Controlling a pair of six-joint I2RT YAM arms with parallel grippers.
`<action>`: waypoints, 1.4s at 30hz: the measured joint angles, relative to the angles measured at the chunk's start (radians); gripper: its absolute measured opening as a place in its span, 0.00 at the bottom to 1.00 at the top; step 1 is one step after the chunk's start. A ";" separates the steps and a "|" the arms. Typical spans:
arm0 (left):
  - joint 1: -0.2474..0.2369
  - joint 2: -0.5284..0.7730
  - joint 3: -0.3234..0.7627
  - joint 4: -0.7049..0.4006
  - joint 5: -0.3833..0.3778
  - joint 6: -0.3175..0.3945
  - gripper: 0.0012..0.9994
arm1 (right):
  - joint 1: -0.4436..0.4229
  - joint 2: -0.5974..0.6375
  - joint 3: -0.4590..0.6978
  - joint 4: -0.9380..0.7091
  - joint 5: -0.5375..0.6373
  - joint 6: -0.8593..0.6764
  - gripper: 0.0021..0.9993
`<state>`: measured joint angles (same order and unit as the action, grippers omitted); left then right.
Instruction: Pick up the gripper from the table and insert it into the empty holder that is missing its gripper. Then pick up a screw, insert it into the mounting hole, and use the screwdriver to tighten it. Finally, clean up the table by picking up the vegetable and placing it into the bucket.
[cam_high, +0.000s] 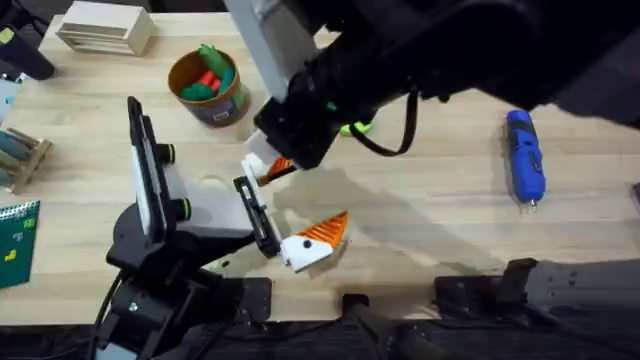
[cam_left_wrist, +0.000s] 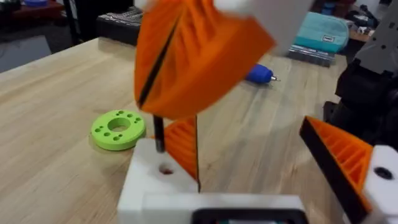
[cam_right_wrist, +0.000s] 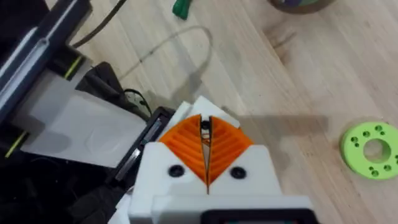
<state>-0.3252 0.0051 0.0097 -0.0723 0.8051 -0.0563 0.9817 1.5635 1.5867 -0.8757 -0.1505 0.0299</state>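
Observation:
My left gripper (cam_left_wrist: 267, 168) is open. One finger is the white holder (cam_left_wrist: 163, 180), with the orange gripper wedge (cam_left_wrist: 184, 144) standing in it beside the mounting hole (cam_left_wrist: 166, 169). The other finger (cam_left_wrist: 348, 163) is orange-tipped. From above, my right gripper (cam_right_wrist: 206, 146) is shut on a small dark screw (cam_left_wrist: 159, 134), whose tip is at the holder just beside the hole. In the overhead view the right arm covers this spot (cam_high: 275, 168). The blue screwdriver (cam_high: 524, 155) lies at the far right. The bucket (cam_high: 207, 88) holds green and red vegetables.
A flat green ring (cam_high: 355, 128) lies just behind the grippers. A small dark green piece (cam_right_wrist: 181, 7) lies on the wood near the bucket. A pale wooden box (cam_high: 105, 28) and a green card (cam_high: 18, 240) sit on the left side.

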 joint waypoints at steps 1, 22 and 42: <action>0.000 0.000 0.000 0.000 0.000 0.000 0.99 | 0.007 0.016 0.000 -0.001 -0.001 0.000 0.00; -0.001 0.000 0.000 -0.002 0.014 -0.005 0.99 | 0.008 0.067 0.009 -0.028 -0.001 0.000 0.00; -0.008 0.000 0.000 -0.005 0.051 -0.005 0.99 | 0.008 0.083 0.015 -0.054 -0.001 -0.001 0.00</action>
<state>-0.3328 0.0055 0.0097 -0.0769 0.8565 -0.0612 0.9901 1.6466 1.6019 -0.9293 -0.1513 0.0289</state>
